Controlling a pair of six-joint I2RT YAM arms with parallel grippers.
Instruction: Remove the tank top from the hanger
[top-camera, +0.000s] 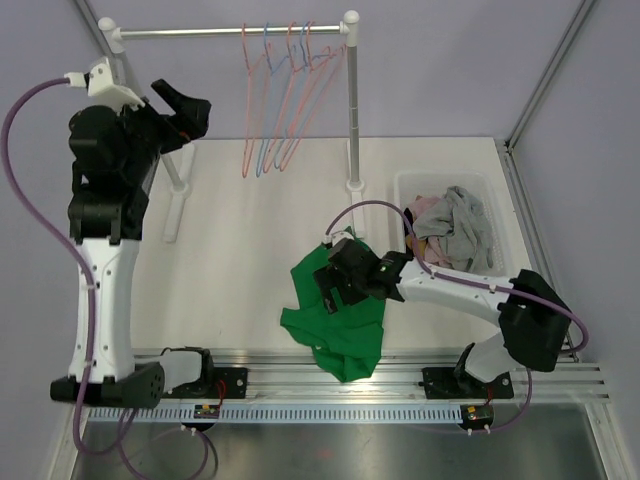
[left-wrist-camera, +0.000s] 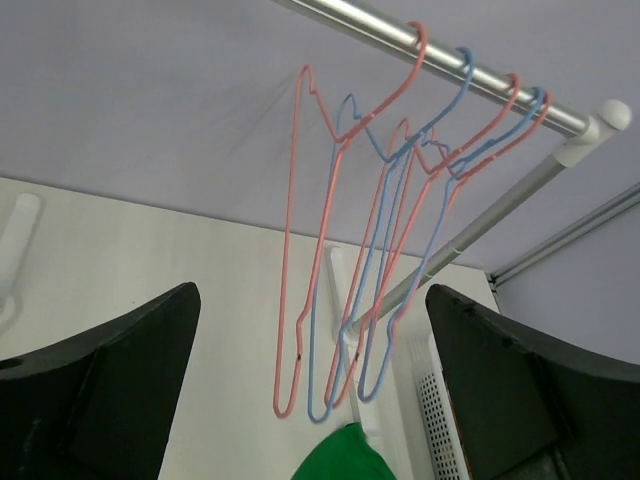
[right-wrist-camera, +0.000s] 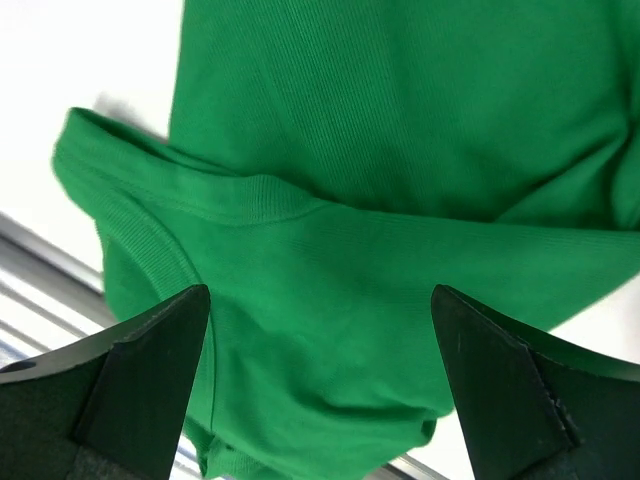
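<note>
The green tank top (top-camera: 335, 315) lies crumpled on the table near its front edge, off any hanger. It fills the right wrist view (right-wrist-camera: 380, 200), and its tip shows in the left wrist view (left-wrist-camera: 340, 458). My right gripper (top-camera: 330, 285) is open and hovers just above the cloth, holding nothing. Several bare pink and blue wire hangers (top-camera: 282, 100) hang on the rail (top-camera: 230, 32) at the back; they also show in the left wrist view (left-wrist-camera: 380, 250). My left gripper (top-camera: 185, 105) is open and empty, raised high at the back left, facing the hangers.
A white bin (top-camera: 455, 235) with grey and pink clothes stands at the right. The rack's white post (top-camera: 352, 100) and foot stand at the back middle, another post at the left. A metal rail (top-camera: 380, 375) runs along the front edge.
</note>
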